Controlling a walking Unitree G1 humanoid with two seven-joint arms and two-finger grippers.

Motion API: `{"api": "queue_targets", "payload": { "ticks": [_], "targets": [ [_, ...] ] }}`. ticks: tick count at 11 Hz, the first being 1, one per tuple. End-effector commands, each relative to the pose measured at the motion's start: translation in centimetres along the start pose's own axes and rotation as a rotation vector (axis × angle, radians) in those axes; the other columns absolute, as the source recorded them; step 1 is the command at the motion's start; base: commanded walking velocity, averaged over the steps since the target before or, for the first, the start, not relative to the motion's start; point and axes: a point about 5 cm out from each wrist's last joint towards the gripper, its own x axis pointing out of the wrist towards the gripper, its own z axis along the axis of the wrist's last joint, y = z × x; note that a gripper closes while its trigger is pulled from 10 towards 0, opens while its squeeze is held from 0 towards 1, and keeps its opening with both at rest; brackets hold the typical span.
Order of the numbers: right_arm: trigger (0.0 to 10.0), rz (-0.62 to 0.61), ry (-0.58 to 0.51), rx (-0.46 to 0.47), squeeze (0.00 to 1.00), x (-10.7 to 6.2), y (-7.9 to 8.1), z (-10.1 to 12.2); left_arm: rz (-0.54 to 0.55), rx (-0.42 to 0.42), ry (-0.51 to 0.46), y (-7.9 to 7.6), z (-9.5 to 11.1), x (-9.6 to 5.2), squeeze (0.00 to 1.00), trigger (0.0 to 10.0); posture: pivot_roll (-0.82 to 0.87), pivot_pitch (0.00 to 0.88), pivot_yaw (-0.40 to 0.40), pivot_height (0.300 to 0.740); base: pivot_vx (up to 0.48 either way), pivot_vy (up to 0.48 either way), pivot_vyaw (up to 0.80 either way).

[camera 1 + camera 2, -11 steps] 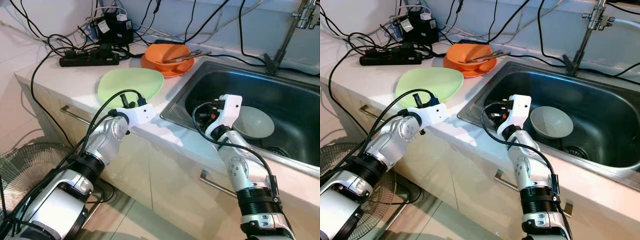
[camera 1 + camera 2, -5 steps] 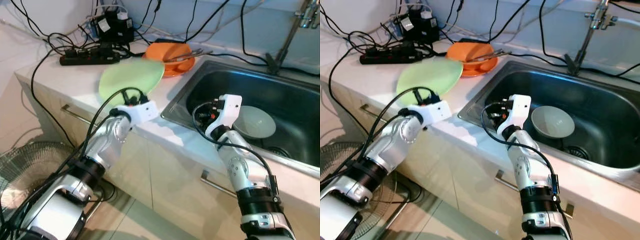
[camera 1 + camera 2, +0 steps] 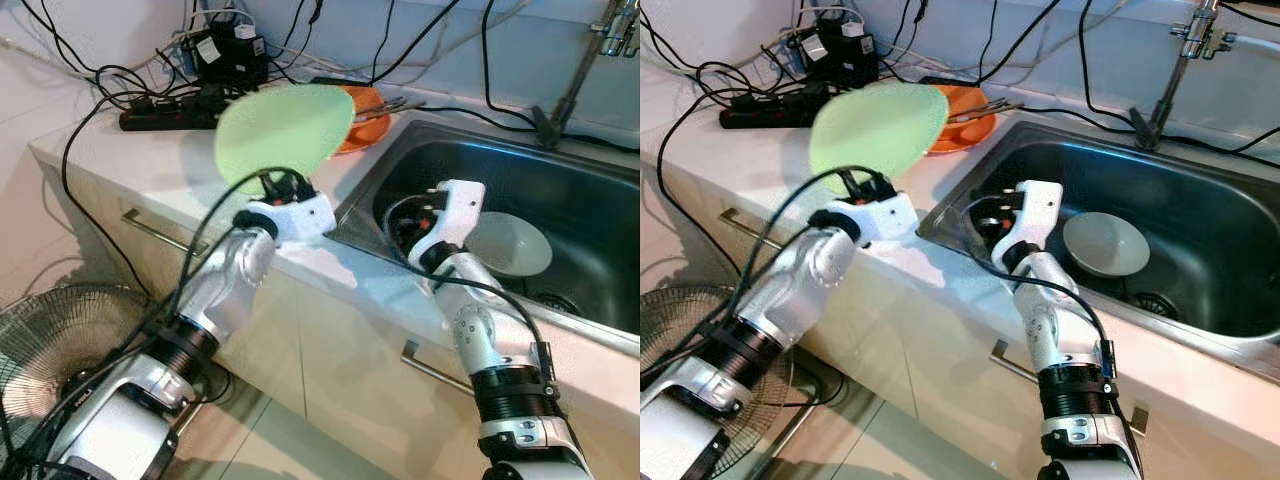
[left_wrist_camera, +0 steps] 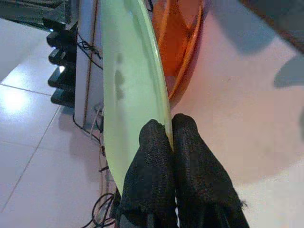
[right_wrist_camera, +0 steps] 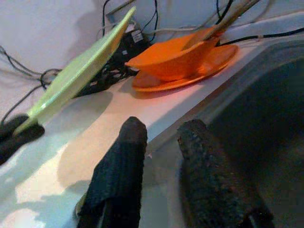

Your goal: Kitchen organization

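Observation:
A pale green plate (image 3: 285, 130) is off the counter, tilted up on edge above the white worktop. My left gripper (image 3: 283, 186) is shut on its lower rim; in the left wrist view the two black fingertips (image 4: 153, 137) pinch the plate (image 4: 128, 71). Behind it an orange bowl (image 3: 368, 108) with utensils sits on an orange plate. My right gripper (image 3: 405, 225) hangs above the left end of the steel sink (image 3: 355, 215), open, with nothing between its fingers (image 5: 126, 152). A pale bowl (image 3: 512, 245) lies in the sink beside it.
A black power strip (image 3: 170, 115) and tangled cables lie at the back of the counter. A faucet (image 3: 562, 90) stands behind the sink. A floor fan (image 3: 40, 330) stands at lower left, in front of the cabinet with its drawer handle (image 3: 150, 230).
My left gripper has raised the green plate from flat on the counter to tilted on edge in the air, moving it toward the sink. The right arm has barely shifted.

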Motion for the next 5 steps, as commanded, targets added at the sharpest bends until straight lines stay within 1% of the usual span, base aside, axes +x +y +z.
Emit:
{"api": "queue_targets", "payload": {
  "ticks": [1,3,4,5],
  "targets": [
    [10.0,0.014,-0.031,0.054,1.0,0.6,0.5,0.9,0.043,0.022,-0.051,0.8,1.1,0.0,0.0,10.0,0.13,0.0,0.032,0.74,0.0,0.0,0.0],
    [10.0,0.03,-0.05,0.126,1.0,0.8,0.8,1.3,0.013,0.02,-0.059,0.3,1.2,0.0,0.0,10.0,0.13,0.0,0.032,0.74,0.0,0.0,0.0],
    [10.0,0.057,-0.081,0.181,1.0,0.8,1.1,1.9,0.003,0.019,-0.059,0.2,1.2,-0.1,0.0,10.0,0.13,0.0,0.032,0.74,0.0,0.0,0.0],
    [10.0,0.072,-0.099,0.223,1.0,0.9,1.3,2.3,-0.033,0.016,-0.073,-0.3,1.3,-0.1,0.0,10.0,0.13,0.0,0.033,0.74,0.0,0.0,0.0]
  ]
}}
